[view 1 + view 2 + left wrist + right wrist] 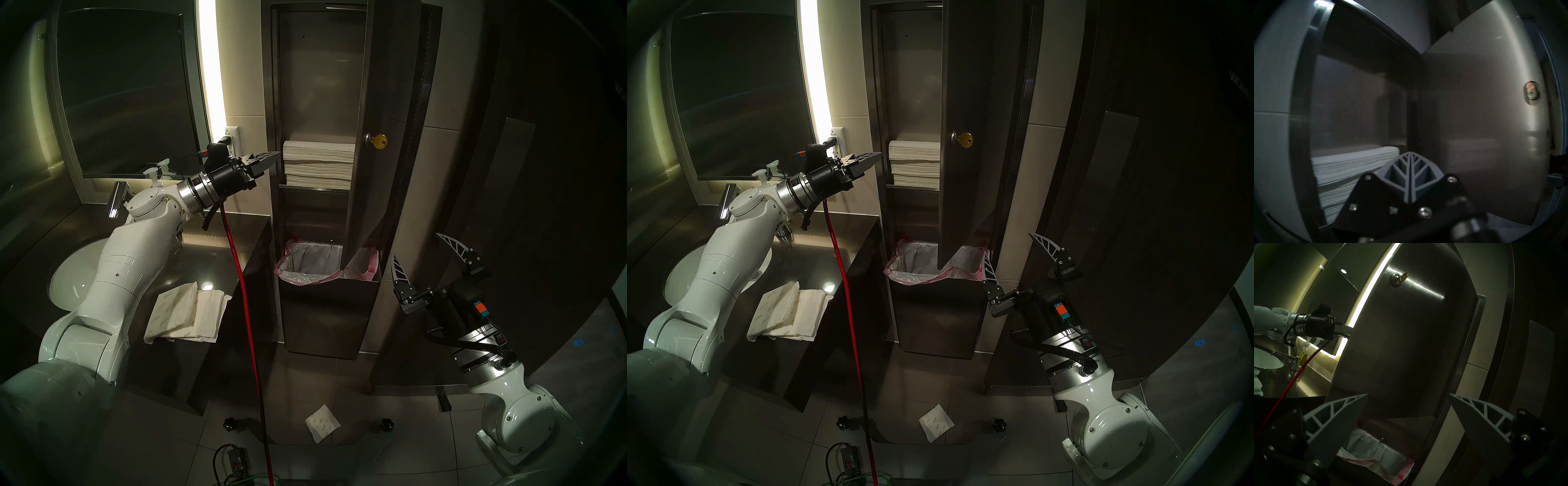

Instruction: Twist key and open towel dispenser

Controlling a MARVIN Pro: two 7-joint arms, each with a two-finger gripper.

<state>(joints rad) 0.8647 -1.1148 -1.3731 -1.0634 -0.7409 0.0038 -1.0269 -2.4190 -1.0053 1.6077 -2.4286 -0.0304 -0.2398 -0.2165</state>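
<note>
The towel dispenser [319, 68] is a tall steel wall cabinet, and its door [369, 85] stands swung out to the right. The brass key [379, 141] sits in the round lock on the door's outer face, also seen as the key [1403, 276] in the right wrist view. A stack of folded towels [319, 163] lies inside. My left gripper [276, 156] is shut and empty, its tip at the cabinet's left edge, level with the towels [1356, 162]. My right gripper [416, 246] hangs open and empty, low and right of the door.
A steel waste bin [329, 305] with a pink-edged liner sits below the door. Folded towels [186, 309] lie on the dark counter beside the sink. A red cable [244, 288] hangs from my left wrist to the floor. One paper [322, 422] lies on the tiles.
</note>
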